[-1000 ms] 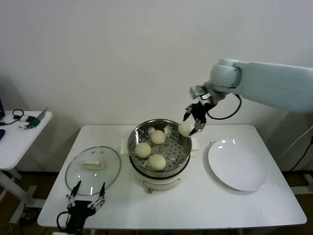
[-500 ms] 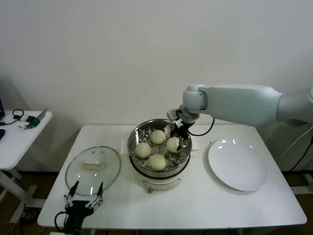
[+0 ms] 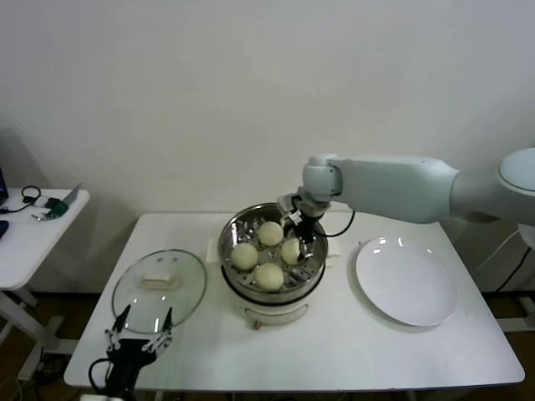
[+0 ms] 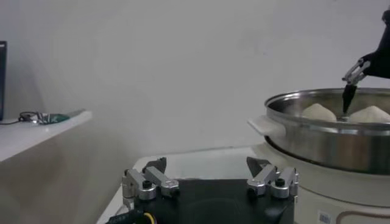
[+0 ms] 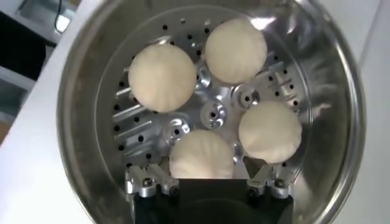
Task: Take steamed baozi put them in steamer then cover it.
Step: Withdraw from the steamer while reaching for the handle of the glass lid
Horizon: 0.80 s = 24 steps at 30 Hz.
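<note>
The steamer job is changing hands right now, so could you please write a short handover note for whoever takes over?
Right gripper: open, over the steamer, nothing held.
Left gripper: open, idle at the table's near edge by the cover.
Baozi: all four lie on the steamer's perforated tray; the white plate is bare.
Done: loading the buns.
Left: lift the right arm clear, pick up the cover and set it on the steamer.
</note>
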{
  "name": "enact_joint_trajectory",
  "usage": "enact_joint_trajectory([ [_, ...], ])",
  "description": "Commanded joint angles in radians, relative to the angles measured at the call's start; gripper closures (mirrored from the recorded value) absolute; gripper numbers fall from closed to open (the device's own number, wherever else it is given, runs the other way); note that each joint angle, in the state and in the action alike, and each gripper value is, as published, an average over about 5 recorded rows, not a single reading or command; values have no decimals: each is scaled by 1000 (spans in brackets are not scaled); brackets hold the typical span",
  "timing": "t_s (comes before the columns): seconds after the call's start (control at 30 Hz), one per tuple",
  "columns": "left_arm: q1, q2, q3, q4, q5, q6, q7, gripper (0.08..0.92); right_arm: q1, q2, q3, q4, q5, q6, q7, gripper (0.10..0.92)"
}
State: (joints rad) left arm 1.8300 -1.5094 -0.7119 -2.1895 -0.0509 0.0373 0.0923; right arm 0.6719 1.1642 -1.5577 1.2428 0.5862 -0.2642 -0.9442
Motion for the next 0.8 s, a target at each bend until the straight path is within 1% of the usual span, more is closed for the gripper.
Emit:
enact_joint_trajectory([
  [0.03,-3,7,-1,-6,14,-17,2,177,55,-204,179,22,271,-27,109,204],
  [0.13,-11,6,5,-9,17,-24,-4,177,-20,-290,320,40,345,-31,340,203],
  [0.3,-37,4,14,-8,32,-47,-26,177,-281,-398,655,104,365,3,814,203],
  [0.37,-50,6,14,-3,39,-61,-35,177,-416,-435,812,146,360,-10,927,203],
  [0.47,-69,15,8,2,42,-77,-42,177,-643,-498,1033,219,306,-5,988,203],
  [0.63,-89,33,-3,12,41,-103,-49,177,-1106,-591,1453,367,260,14,999,203],
  [0.7,-94,38,-5,20,45,-104,-53,177,-1335,-597,1644,414,234,37,989,203],
  [0.8,-97,44,-6,30,64,-106,-55,177,-1633,-553,1886,466,178,97,954,203],
])
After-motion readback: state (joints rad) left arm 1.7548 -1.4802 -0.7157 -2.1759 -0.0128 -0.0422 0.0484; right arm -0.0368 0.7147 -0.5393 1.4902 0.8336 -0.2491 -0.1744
